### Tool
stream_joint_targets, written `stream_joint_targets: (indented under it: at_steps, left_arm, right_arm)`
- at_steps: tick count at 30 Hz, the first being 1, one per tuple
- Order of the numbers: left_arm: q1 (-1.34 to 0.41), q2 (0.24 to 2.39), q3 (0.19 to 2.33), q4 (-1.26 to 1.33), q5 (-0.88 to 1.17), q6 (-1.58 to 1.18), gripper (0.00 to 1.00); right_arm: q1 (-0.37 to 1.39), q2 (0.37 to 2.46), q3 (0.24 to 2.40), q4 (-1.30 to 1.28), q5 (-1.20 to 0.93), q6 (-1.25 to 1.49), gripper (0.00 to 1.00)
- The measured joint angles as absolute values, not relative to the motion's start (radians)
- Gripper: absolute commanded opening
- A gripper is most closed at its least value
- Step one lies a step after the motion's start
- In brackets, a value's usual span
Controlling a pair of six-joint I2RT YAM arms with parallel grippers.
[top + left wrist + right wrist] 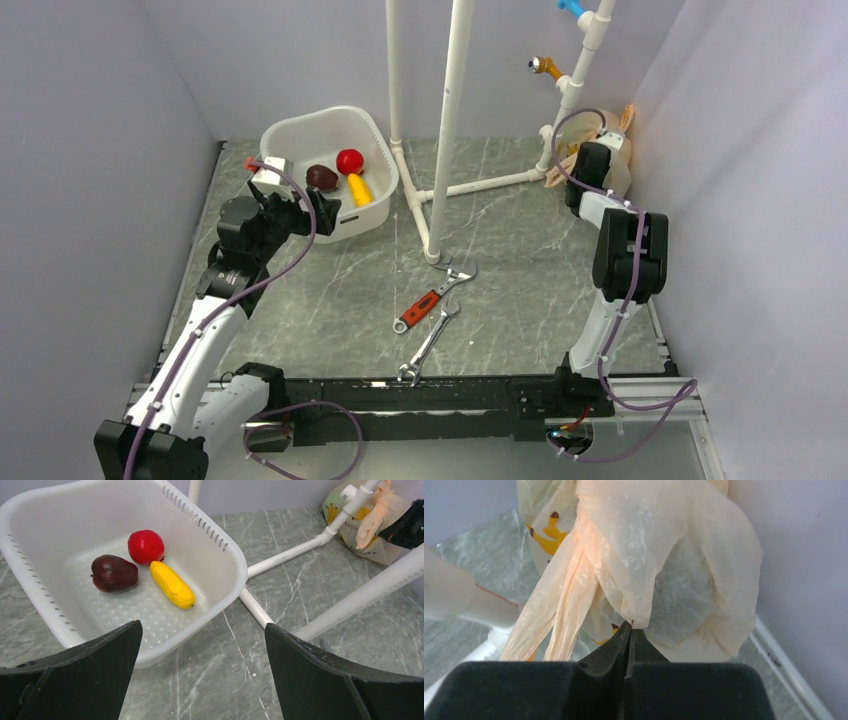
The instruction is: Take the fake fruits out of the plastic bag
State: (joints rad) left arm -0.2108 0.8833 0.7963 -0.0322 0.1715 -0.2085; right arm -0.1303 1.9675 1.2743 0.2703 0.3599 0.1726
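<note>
Pinching a fold of the plastic bag (664,555) in the far right corner, my right gripper (629,630) is closed; left gripper (202,630) gapes empty near the white tub (235,570); bag lettering unreadable

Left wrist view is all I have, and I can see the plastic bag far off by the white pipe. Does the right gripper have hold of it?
Observer: Yes. In the right wrist view the right gripper is shut, its tips pinching a fold of the plastic bag.
Operator: Anything lying on the table between the arms?
Observer: Two tools show in the top view: a red-handled wrench and a plain metal wrench nearer the bases.
Operator: Where does the bag sit in the cell?
Observer: At the far right, close against the right wall.
</note>
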Motion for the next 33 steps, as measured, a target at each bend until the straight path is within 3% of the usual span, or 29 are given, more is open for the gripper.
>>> stream_joint_targets:
  at_steps: [6, 16, 26, 33]
  left_arm:
    - [-0.211, 0.899, 0.804, -0.035, 0.172, -0.208, 0.99]
    - [-0.211, 0.907, 0.804, -0.035, 0.187, -0.209, 0.99]
    - [-0.211, 0.91, 0.805, -0.04, 0.213, -0.213, 0.99]
    - [-0.222, 0.909, 0.813, -0.078, 0.215, -0.183, 0.99]
  right_arm:
    - [-0.101, 1.812, 1.036, 0.264, 0.358, 0.302, 0.0]
    - [0.13, 1.293, 0.675, 0.093, 0.571, 0.553, 0.0]
    - [0.327, 0.995, 0.54, -0.178, 0.554, 0.712, 0.0]
    - [0.38, 0.776, 0.484, -0.33, 0.377, 0.716, 0.0]
